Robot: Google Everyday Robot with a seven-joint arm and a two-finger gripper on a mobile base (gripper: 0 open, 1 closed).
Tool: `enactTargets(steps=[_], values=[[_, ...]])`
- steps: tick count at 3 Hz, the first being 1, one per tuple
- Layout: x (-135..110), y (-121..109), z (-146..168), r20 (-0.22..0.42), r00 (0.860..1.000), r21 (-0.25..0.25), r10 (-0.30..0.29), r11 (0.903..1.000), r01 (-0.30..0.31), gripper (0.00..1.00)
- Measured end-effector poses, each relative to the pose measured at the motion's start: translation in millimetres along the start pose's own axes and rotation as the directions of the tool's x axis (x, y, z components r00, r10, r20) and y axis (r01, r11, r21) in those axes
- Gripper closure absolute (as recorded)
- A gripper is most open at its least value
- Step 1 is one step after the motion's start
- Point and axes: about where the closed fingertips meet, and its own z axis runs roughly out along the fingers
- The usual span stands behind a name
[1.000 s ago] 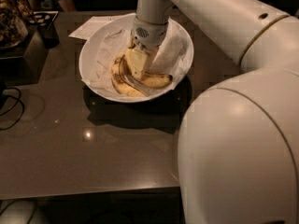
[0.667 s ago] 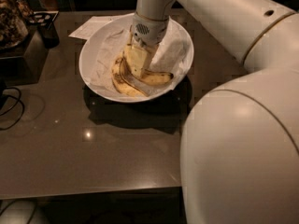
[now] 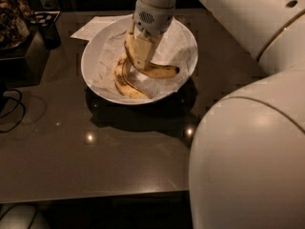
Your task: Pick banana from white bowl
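Observation:
The white bowl [image 3: 97, 49] stands on the dark table, lined with crumpled white paper. Two bananas lie in it. The plumper banana [image 3: 162, 71] curves from under my fingers toward the bowl's right side. The thinner, brown-streaked banana [image 3: 125, 84] lies at the bowl's front. My gripper [image 3: 139, 56] reaches down into the middle of the bowl from above. Its pale fingers [image 3: 141, 49] are closed around the plumper banana's middle, and its left end rises beside them. Where the fingers meet the banana is partly hidden.
A white sheet of paper [image 3: 93, 27] lies behind the bowl. A dark container [image 3: 46, 28] and cluttered objects [image 3: 12, 18] stand at the far left. A black cable [image 3: 12, 109] loops off the left edge. My white arm [image 3: 248, 147] fills the right side.
The gripper has risen slightly within the bowl, and the plumper banana has risen with it. The thinner banana has stayed put.

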Motion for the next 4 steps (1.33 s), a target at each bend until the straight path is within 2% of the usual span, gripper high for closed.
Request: enactTargets(steps=[2,3,4], values=[[-17.4,18.9,-15.6,0.006,1.000,0.009,-0.005,0.9999,0.005,1.00],[-45.7,45.9,-27.9,0.019,1.000,0.020,0.000,0.9998,0.000,1.00],[-53.1,43.7,-26.9,0.043,0.999,0.030,-0.003,0.9995,0.002,1.00]])
